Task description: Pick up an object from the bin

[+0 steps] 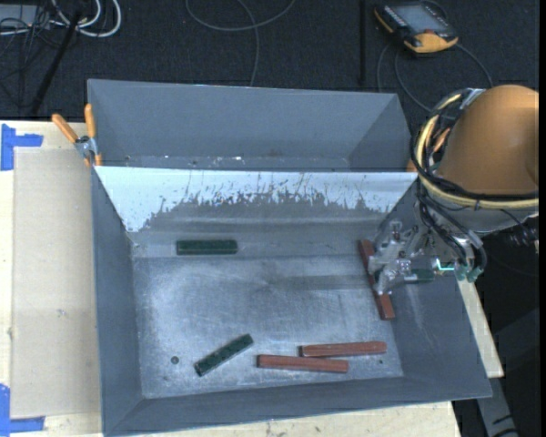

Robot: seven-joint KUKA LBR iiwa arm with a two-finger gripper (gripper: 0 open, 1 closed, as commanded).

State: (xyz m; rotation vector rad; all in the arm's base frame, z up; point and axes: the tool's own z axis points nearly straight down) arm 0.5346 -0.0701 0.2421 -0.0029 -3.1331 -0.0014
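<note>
Camera view | grey bin (273, 321) scuffed, streaked | dark floor (282, 44) beyond

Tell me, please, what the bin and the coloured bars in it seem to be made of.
The bin looks like matte grey sheet metal, its floor scuffed pale. The three reddish-brown bars and two dark green bars are flat, dull and evenly coloured: perhaps painted wood or plastic; I cannot tell which.
</note>
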